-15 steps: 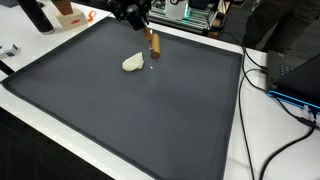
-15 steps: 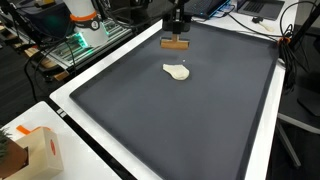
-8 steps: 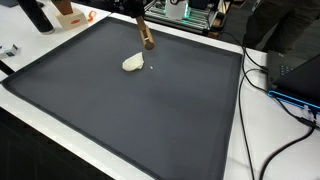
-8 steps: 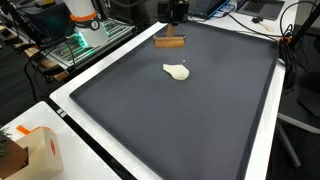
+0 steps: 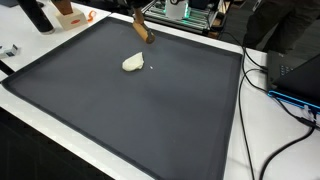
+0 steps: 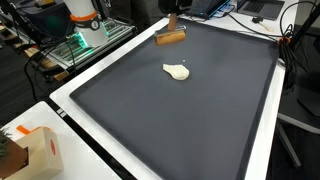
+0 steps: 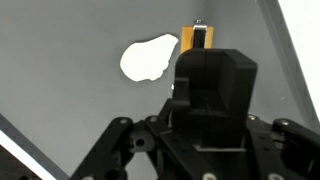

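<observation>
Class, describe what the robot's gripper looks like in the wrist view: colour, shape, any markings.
The gripper is matte black throughout: a boxy, square-edged housing in the middle, with slim jointed linkage bars splaying out to either side below it. No markings, labels or cables show on it.

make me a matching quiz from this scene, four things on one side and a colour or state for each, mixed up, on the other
Things:
1. wooden block
2. white lump
3. mat
4. box

Colour or state:
a. orange and white
b. held in the gripper
c. dark grey
d. lying loose on the mat

Pairs: 1-b, 2-d, 3-c, 4-a
</observation>
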Robot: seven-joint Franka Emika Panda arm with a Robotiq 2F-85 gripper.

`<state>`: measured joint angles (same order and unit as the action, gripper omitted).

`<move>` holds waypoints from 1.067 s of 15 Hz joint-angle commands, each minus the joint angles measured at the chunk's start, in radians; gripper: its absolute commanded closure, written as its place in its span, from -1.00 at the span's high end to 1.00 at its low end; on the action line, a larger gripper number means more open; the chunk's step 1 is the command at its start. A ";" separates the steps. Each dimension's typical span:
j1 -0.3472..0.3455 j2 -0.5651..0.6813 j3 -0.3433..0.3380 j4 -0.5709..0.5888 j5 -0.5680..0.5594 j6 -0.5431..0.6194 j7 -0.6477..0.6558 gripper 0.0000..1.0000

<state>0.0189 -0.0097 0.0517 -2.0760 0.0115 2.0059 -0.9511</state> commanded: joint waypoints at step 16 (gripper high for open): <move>0.010 0.056 -0.009 -0.001 -0.030 0.028 -0.219 -0.51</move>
<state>0.0290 0.0034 0.0500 -2.0754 0.0036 2.0085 -1.0830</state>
